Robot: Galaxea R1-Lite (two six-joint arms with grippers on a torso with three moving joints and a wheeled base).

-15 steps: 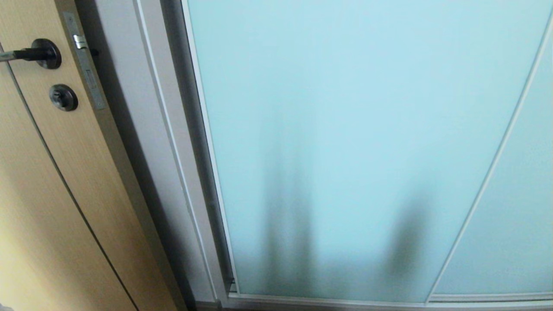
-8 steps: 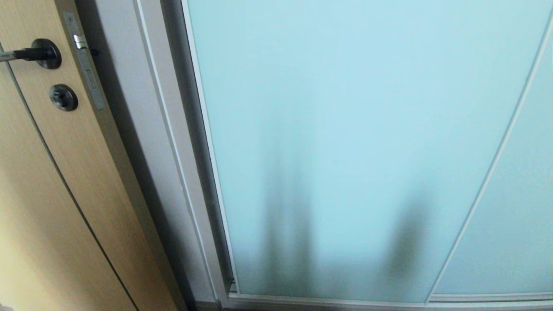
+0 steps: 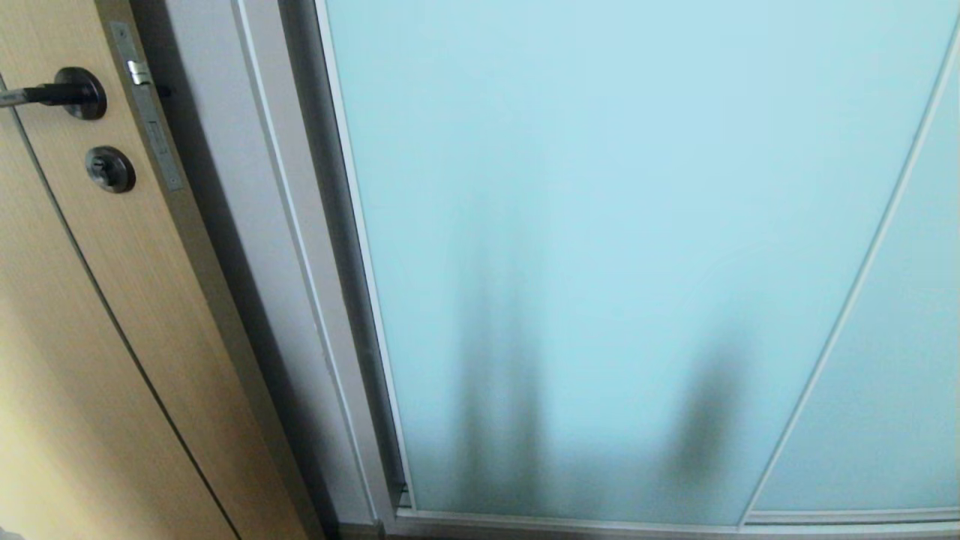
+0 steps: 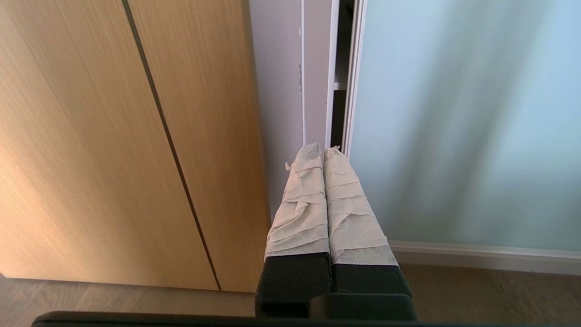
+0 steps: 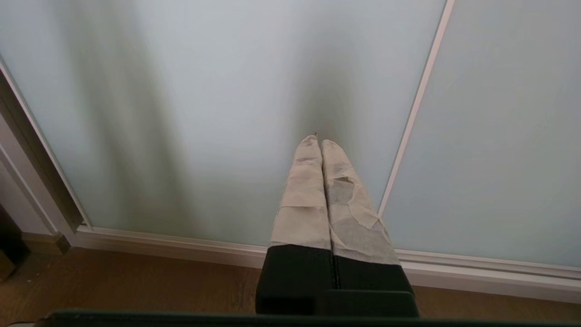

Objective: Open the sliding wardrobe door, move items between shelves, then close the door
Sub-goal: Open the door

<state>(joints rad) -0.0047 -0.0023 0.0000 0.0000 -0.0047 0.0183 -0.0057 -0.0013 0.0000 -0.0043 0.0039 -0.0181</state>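
The sliding wardrobe door, frosted pale aqua glass in a slim silver-white frame, fills most of the head view and stands almost fully across its opening. Beside its frame edge runs a narrow dark gap, and a sliver of white shelf shows inside. My left gripper is shut and empty, its taped tips pointing at that gap, short of the door. My right gripper is shut and empty too, pointing at the glass low down. The items are hidden behind the door. Neither arm shows in the head view.
A light wood hinged door with a dark lever handle stands to the left, also seen as the wood panel. A grey-white wardrobe side post separates them. A second glass panel lies to the right. Wood floor runs below the bottom rail.
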